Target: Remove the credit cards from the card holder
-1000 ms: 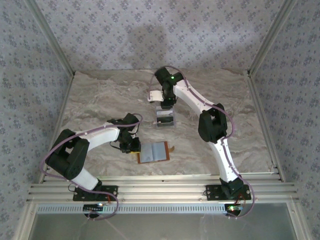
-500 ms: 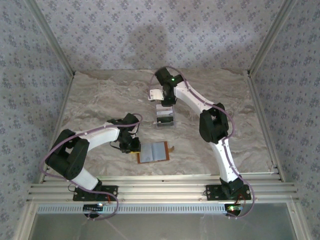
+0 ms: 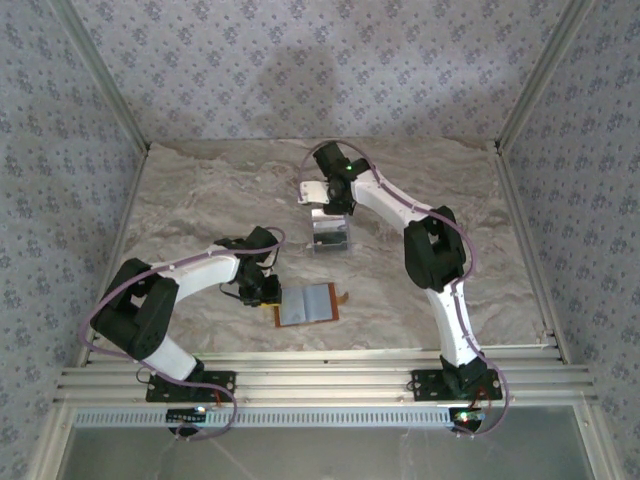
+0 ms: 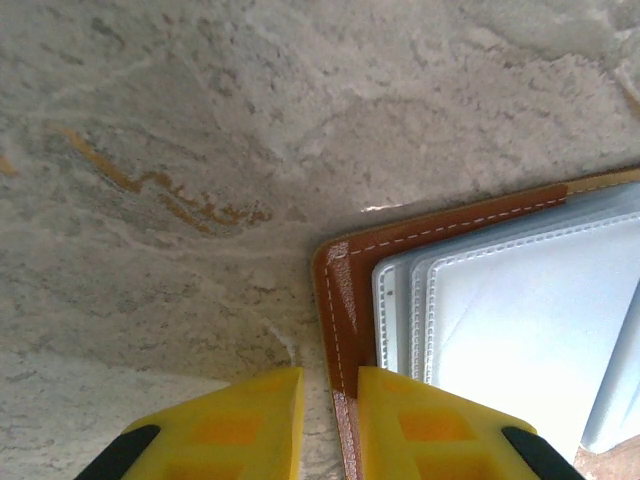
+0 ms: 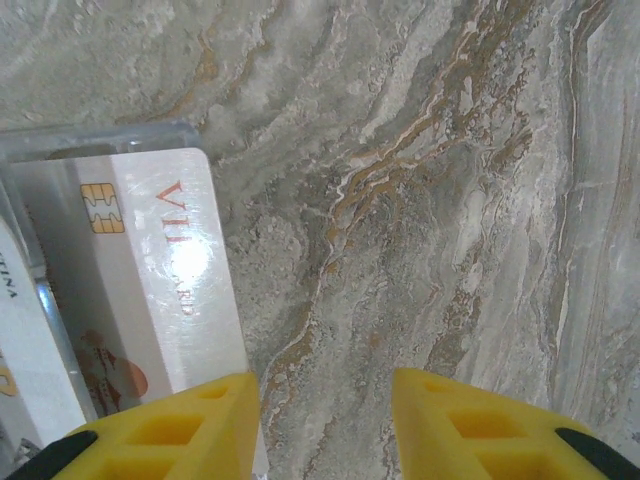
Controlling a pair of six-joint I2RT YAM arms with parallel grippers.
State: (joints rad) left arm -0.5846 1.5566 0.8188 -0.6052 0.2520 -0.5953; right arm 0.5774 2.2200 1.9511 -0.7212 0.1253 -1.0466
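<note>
The card holder (image 3: 308, 303) lay open on the surface (image 5: 450, 200), its brown edge under the narrowly open left gripper (image 4: 330, 388). The right gripper (image 5: 325, 385), half open and empty, was poised over the clear rack (image 3: 331, 236), with a whitish-pink credit card (image 5: 160, 270) resting there beside one finger. A straight upward withdrawal was judged best, lest the card be knocked.
</note>
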